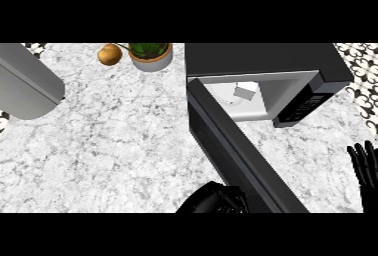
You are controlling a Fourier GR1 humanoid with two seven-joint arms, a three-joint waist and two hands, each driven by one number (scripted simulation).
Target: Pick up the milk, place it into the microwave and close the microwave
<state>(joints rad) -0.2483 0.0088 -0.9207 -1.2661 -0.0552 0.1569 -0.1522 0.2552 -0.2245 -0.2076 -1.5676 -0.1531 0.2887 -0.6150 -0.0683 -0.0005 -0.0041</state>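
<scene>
The black microwave (295, 57) stands at the back right with its door (236, 150) swung wide open, reaching diagonally toward the view's lower edge. A small white milk carton (244, 92) stands inside the lit cavity, touched by neither hand. My left hand (212, 201) is at the bottom centre, against the outer face of the door near its free end, fingers relaxed and holding nothing. At the right edge my right hand (363, 162) rests open with its fingers up, away from the microwave.
A potted plant (151, 54) and a brown round fruit (110, 54) sit at the back of the marble counter (111, 145). A large grey rounded shape (26, 82) lies at the upper left.
</scene>
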